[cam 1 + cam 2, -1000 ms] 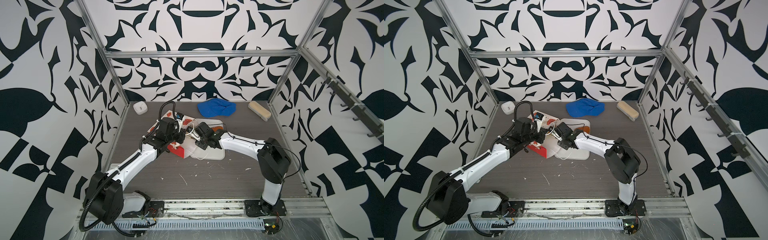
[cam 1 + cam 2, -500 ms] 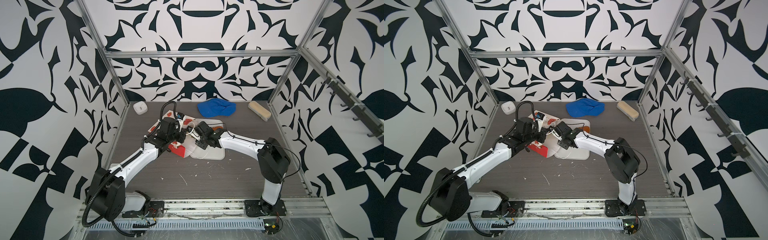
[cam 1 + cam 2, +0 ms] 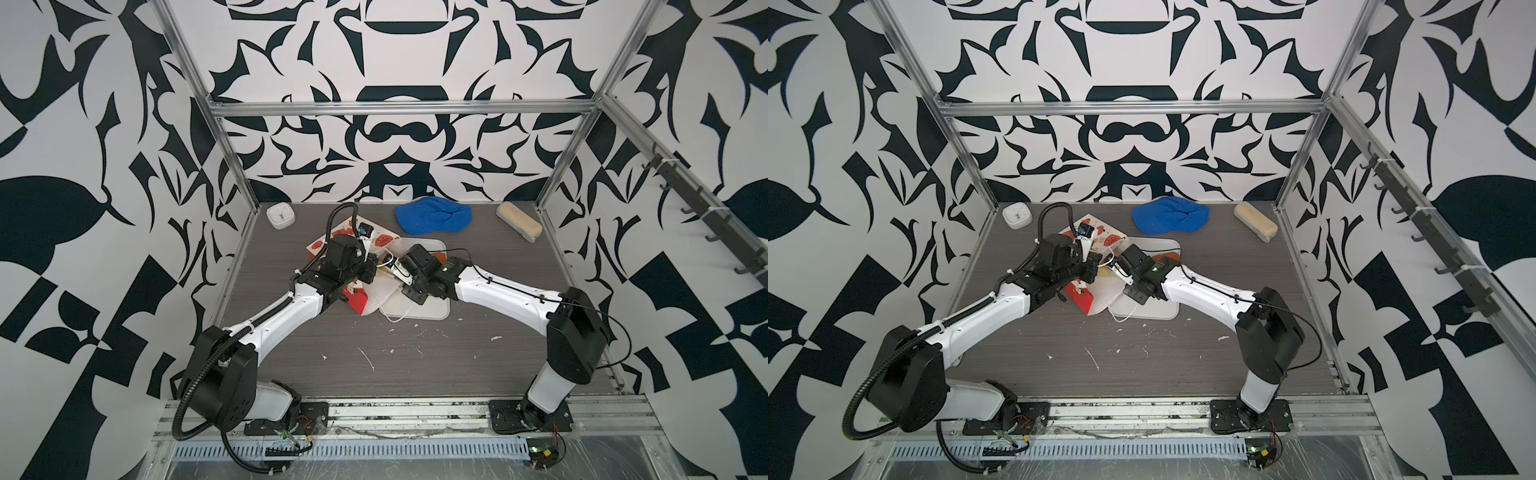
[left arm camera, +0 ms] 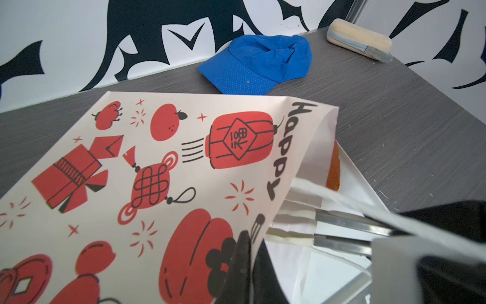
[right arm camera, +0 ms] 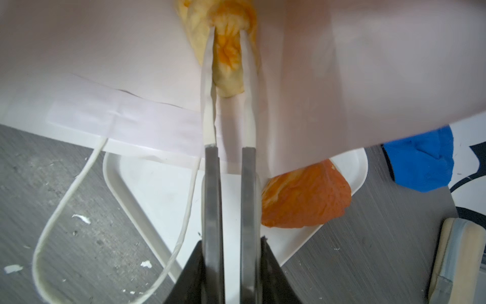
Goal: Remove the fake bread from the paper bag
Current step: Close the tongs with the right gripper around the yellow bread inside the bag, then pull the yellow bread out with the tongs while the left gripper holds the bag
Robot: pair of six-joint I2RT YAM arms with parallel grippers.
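Right gripper (image 5: 228,29) pinches a seemingly soft, light croissant (image 5: 227,76) mid-body inside the paper bag (image 4: 157,158); left gripper (image 4: 252,252) clamps its rim

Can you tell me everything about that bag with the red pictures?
The paper bag is white with red lanterns, fruit and knots printed outside, plain white inside. It lies on its side, mouth over the white tray. The left gripper pinches its top edge, holding the mouth up. The right gripper reaches inside, jaws around a yellow pastry. One cord handle trails on the table.
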